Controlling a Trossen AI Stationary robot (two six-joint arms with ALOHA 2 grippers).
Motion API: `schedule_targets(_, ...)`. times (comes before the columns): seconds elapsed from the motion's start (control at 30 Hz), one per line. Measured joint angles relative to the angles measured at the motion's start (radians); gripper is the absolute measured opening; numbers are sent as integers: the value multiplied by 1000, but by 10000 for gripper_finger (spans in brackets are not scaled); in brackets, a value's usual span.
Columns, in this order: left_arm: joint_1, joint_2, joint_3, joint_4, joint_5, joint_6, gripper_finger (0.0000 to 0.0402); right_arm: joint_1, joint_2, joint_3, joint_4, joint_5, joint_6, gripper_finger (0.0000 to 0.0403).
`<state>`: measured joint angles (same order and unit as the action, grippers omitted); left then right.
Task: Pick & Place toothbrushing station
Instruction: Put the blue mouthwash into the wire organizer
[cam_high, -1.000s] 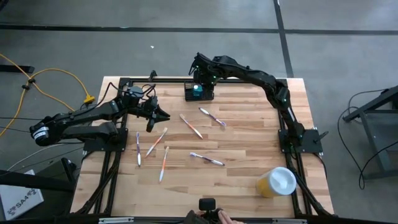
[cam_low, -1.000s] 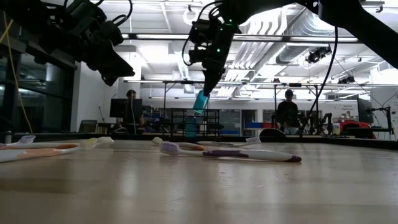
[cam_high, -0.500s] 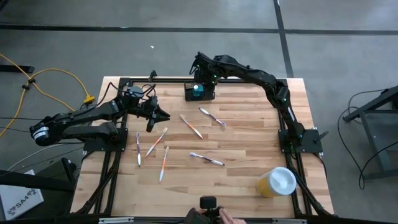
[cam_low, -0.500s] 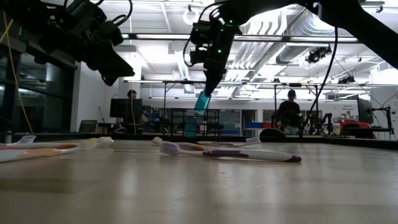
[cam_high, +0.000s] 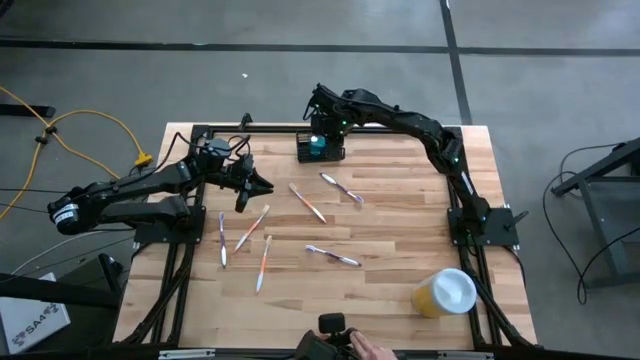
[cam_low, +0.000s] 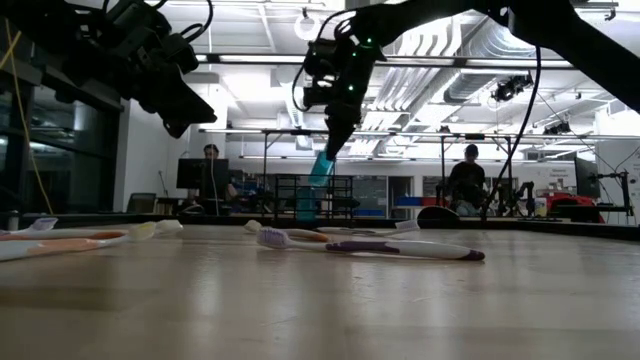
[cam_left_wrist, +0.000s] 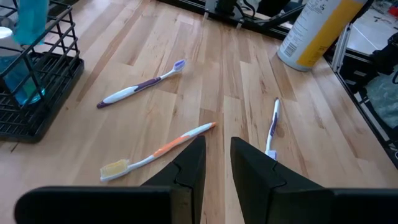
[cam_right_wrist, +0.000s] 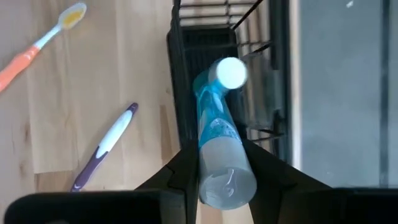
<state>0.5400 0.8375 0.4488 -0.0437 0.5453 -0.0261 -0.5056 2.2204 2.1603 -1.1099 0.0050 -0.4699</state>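
Note:
The toothbrushing station (cam_high: 320, 150), a black wire caddy, stands at the table's far edge, with something blue (cam_left_wrist: 20, 81) inside it. My right gripper (cam_high: 320, 128) hovers over it, shut on a blue toothpaste tube (cam_right_wrist: 217, 134) whose flat tail end points down at the caddy (cam_right_wrist: 252, 46). Several toothbrushes (cam_high: 341, 187) (cam_high: 252, 228) lie flat on the wood. My left gripper (cam_left_wrist: 215, 163) hangs above the table's left part, open by a narrow gap with nothing in it. My right gripper pinches the tube's cap end between its two fingers. The fingers (cam_low: 335, 125) come steeply from above. The tube (cam_low: 321, 168) hangs tilted below them, tail end lowest, clear of the caddy (cam_low: 312, 200).
A yellow cup with a white lid (cam_high: 445, 292) stands at the near right corner. A person's hand (cam_high: 362, 348) shows at the table's near edge. Bare wood lies between the toothbrushes and the right edge.

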Motion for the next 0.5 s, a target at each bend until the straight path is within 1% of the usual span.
schedule_targets(0.5,0,0,0,0,0,0,71,-8,47,0,16,-14,-12,89)
